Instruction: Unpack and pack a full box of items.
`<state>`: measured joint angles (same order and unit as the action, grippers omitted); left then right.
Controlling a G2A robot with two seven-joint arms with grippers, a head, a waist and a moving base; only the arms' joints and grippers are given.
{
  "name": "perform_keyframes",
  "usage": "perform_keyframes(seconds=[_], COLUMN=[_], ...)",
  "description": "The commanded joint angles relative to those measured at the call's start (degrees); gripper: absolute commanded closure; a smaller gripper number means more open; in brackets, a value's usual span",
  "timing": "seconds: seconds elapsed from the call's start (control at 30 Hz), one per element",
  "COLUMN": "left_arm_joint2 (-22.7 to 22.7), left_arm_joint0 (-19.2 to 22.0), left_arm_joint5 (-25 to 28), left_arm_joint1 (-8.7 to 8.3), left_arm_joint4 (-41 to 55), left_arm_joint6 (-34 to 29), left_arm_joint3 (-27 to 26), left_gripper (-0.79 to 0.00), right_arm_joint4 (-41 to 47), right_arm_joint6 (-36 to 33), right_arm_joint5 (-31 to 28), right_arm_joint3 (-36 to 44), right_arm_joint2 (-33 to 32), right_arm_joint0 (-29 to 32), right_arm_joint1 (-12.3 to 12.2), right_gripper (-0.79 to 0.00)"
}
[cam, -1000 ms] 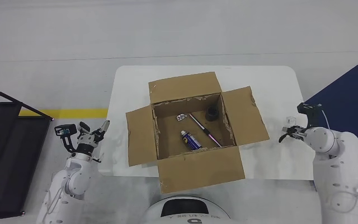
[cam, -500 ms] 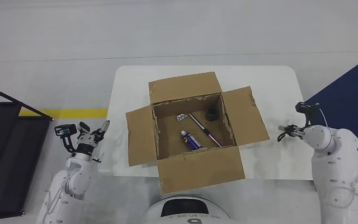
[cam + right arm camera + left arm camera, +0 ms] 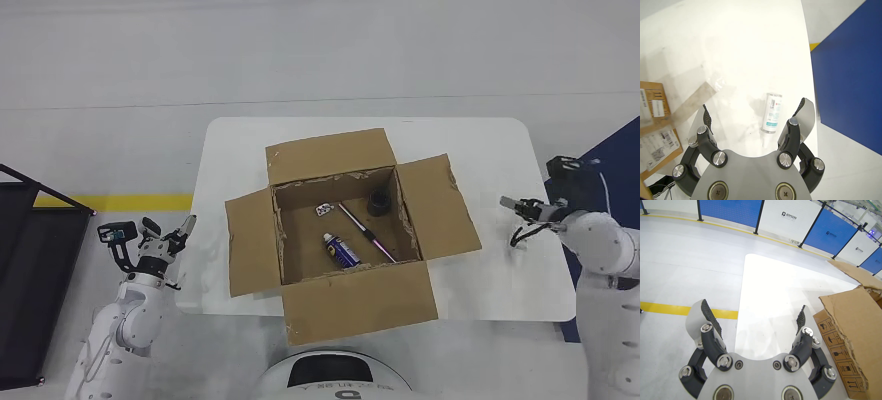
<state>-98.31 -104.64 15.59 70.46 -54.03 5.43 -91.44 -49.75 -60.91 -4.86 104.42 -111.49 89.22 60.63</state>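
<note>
The bottle (image 3: 772, 113) lies on its side on the tabletop (image 3: 480, 150), close to the right edge and well apart from the box (image 3: 360, 300). The right tool (image 3: 754, 104) hovers just above it with its fingers spread wide and nothing in them. The bottle's long axis runs crosswise to the line between the two fingers, nozzle end toward the wrist. It sits nearer one finger than the other and touches neither.

With the bottle out and lying free, the next move is likely back to the box, which stands open at mid-tabletop with all four flaps folded out. Four things lie on its floor:
- A can (image 3: 341, 250) is near the middle.
- A rod (image 3: 368, 232) lies on a diagonal from the far middle toward the near right corner.
- A black piece (image 3: 379, 204) sits in the far right corner.
- A small packet (image 3: 324, 210) lies by the far wall.

Most of these sit in the right half of the box, so the right arm looks the nearer one. It would have to clear the right flap and come down over the wall.

The left tool (image 3: 753, 304) hangs off the tabletop's left edge, beside the left flap, fingers wide and empty. It looks better placed only for the packet and the can. The rod's slant means a tool would need to turn across it to close on the shaft.
</note>
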Motion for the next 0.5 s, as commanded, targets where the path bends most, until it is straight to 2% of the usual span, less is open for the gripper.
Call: perform_keyframes(seconds=[0.0,0.1,0.47], left_arm_joint2=[0.00,0.00,0.00], left_arm_joint0=[0.00,0.00,0.00], left_arm_joint5=[0.00,0.00,0.00], left_arm_joint1=[0.00,0.00,0.00], left_arm_joint4=[0.00,0.00,0.00], left_arm_joint6=[0.00,0.00,0.00], left_arm_joint3=[0.00,0.00,0.00], left_gripper=[-0.785,-0.785,-0.785], right_arm_joint4=[8.16,18.05,18.05], right_arm_joint6=[-0.47,-4.18,-4.18], right_arm_joint5=[-3.58,-8.37,-8.37], right_arm_joint3=[1.71,4.02,4.02], right_arm_joint2=[-0.91,-1.32,-1.32], right_arm_joint0=[0.41,0.83,0.83], right_arm_joint1=[0.06,-0.08,-0.08], right_gripper=[-0.785,-0.785,-0.785])
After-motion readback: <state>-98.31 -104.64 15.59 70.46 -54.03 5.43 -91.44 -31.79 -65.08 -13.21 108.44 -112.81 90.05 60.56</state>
